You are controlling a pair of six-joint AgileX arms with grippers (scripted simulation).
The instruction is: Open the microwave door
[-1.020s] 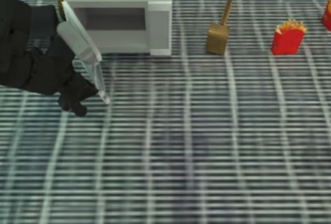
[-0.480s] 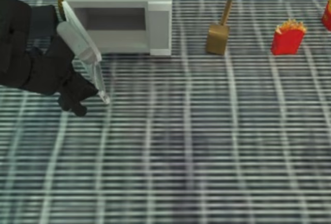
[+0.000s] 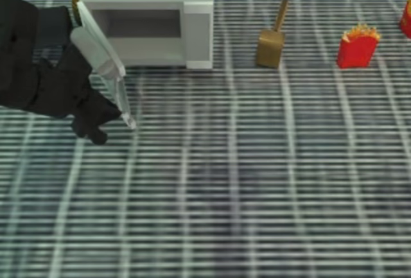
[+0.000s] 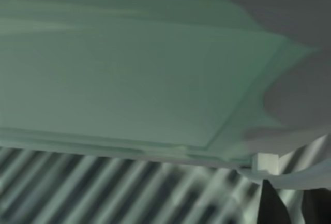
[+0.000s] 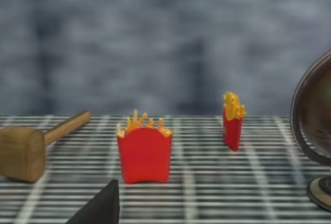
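Microwave door (image 3: 106, 66) swung wide open, left gripper (image 3: 106, 124) at its free edge

Microwave (image 3: 160, 8): matt, smooth white-grey casing, plastic-like. Door (image 3: 106, 60): pale translucent glassy panel, slightly glossy, greenish in the left wrist view. Mallet (image 3: 271, 40): brown, wood-like, dull finish. Chip cartons (image 3: 357, 48): red, smooth, paper-like. Tabletop (image 3: 257, 194): ribbed grey, metallic look. Left gripper (image 3: 96, 124): matt black. Globe (image 5: 315, 125): glossy brown.

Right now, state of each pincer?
Left pincer: at the free edge of the swung-out microwave door; open or shut cannot be told.
Right pincer: only a black tip in view, at the bottom of the right wrist view.
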